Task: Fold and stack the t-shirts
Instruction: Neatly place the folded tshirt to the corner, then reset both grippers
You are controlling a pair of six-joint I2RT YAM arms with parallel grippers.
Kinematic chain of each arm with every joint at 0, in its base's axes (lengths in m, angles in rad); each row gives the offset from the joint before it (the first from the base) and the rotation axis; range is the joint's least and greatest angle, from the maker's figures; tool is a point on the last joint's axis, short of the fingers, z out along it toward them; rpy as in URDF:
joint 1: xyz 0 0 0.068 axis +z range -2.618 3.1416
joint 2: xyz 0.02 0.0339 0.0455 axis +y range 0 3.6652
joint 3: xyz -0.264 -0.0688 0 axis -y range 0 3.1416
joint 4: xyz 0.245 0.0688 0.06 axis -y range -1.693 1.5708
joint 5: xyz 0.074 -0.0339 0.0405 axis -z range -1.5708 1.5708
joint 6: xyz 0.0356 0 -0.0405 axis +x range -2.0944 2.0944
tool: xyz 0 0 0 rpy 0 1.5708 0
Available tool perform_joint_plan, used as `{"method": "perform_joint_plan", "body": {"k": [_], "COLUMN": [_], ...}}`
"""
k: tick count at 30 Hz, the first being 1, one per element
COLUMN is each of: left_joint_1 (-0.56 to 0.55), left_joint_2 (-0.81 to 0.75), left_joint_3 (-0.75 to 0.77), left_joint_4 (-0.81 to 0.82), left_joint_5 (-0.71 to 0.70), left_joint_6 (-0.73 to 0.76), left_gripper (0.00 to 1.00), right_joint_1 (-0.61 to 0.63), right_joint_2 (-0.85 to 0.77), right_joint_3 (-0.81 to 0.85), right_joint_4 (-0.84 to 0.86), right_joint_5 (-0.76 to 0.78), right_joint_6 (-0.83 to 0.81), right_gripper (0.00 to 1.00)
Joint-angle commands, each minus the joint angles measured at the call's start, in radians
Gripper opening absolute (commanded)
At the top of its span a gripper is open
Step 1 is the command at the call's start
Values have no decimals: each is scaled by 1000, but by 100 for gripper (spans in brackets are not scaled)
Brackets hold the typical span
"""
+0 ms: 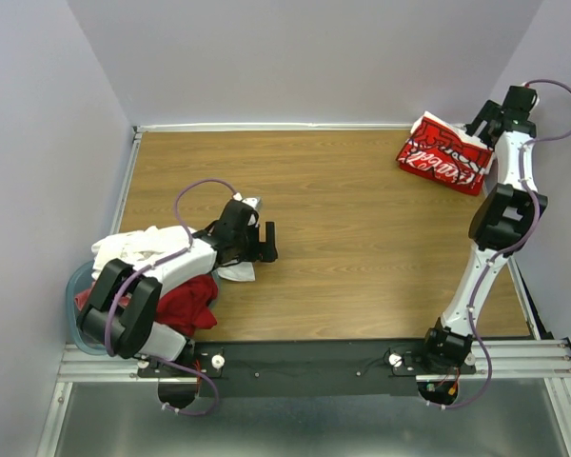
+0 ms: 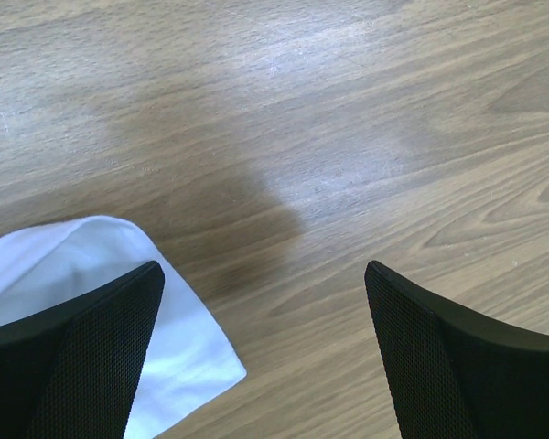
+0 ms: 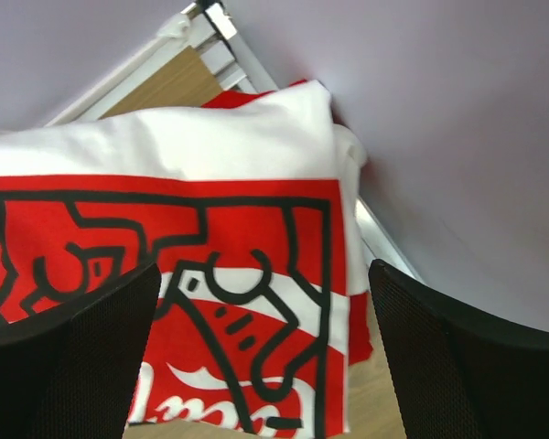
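Left of the middle of the desk, left pincer (image 1: 269, 241): released, my jaws wide apart, nothing between them, bare wood of the desk (image 1: 362, 248) under the gap.
Left pincer finger (image 2: 91, 357): sits over the white t-shirt corner (image 2: 64, 256); can't tell if it touches.
White t-shirt corner: flat on the wood, just beside my left wrist.
White t-shirts heap (image 1: 133, 246): crumpled at the left edge, partly under my left arm.
Red t-shirt (image 1: 190, 300): bunched, touching the white heap on its near-edge side.
Tub (image 1: 79, 283): pale blue, near left corner, mostly hidden by the heap and my arm.
Right pincer (image 3: 263, 270): far right corner, released, jaws wide, gripping nothing, held over the printed t-shirt (image 3: 210, 229).
Printed t-shirt: white with a red and black graphic, folded, lying in the far right corner close to the right edge.
Gap: heap and printed t-shirt well apart, at opposite sides of the desk.
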State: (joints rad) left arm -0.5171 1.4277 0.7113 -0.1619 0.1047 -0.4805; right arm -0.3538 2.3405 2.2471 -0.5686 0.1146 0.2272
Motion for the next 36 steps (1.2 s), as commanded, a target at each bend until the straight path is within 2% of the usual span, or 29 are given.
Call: {"method": "perform_joint_plan", "body": {"k": [1,11,18,27,32,36], "left_joint_1": [3,3,2,0,0,0], "left_joint_2": [-44,-210,-331,-562,-641,-674], "left_joint_3": [-12,-7,-1,-7,-16,-21], "left_joint_4": [-25,-18,-10,-10,-33,-56], "left_joint_5": [7,-77,-155,-267,-322,-359], "left_joint_6": [-6,-24,-41,-38,-36,-46], "left_gripper": [98,98,98,98,98,98], "right_joint_1": [-5,18,94,426,587,703], "right_joint_2": [-101,-429,-700,-1035,-1110,-1129], "right_joint_3": [-49,-470,-757,-1132,-1296,-1357], "right_joint_4": [38,191,226,223,216,208], "right_joint_5": [96,83,51,70,74,117], "right_joint_6": [-35,-15,41,153,254,313], "right_gripper": [100,100,100,100,100,100]}}
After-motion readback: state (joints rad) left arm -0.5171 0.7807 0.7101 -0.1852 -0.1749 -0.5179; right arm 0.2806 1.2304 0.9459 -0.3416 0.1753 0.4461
